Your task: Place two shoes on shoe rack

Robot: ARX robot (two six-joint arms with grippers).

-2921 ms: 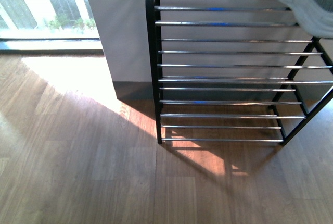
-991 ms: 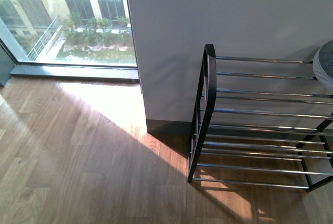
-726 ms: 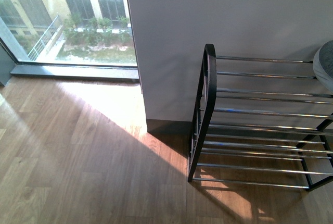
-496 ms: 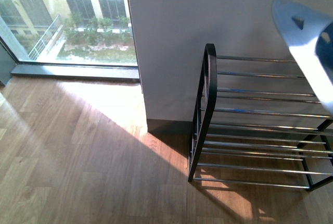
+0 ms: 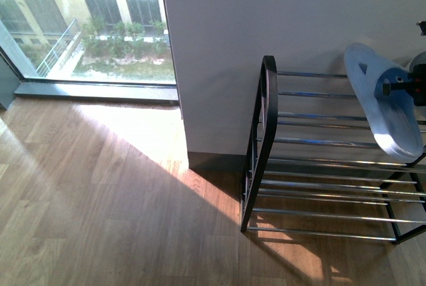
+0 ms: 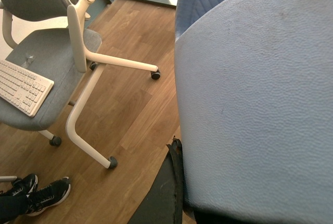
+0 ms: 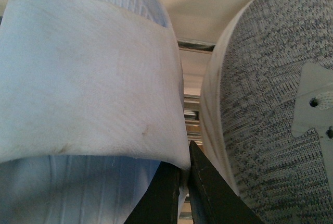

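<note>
**Blue slide held over the rack**

I see my right gripper [image 7: 182, 193] pinching the pale blue open-toe slide [image 5: 384, 103] above the black metal shoe rack with chrome rails [image 5: 266, 133]. Its long side tilts, one end up toward the wall. A grey knit sneaker [image 7: 265, 94] sits just beside it. My left gripper [image 6: 177, 182] touches another blue slide [image 6: 255, 94]; I cannot tell its grip.

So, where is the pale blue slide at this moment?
In the front view the pale blue slide is at the far right, tilted over the shoe rack's top rails, beside the grey sneaker.

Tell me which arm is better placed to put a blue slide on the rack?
Right. Its tool grips a pale blue slide above the shoe rack, beside the grey sneaker. The left wrist view shows no rack, just another slide, floor and an office chair.
</note>
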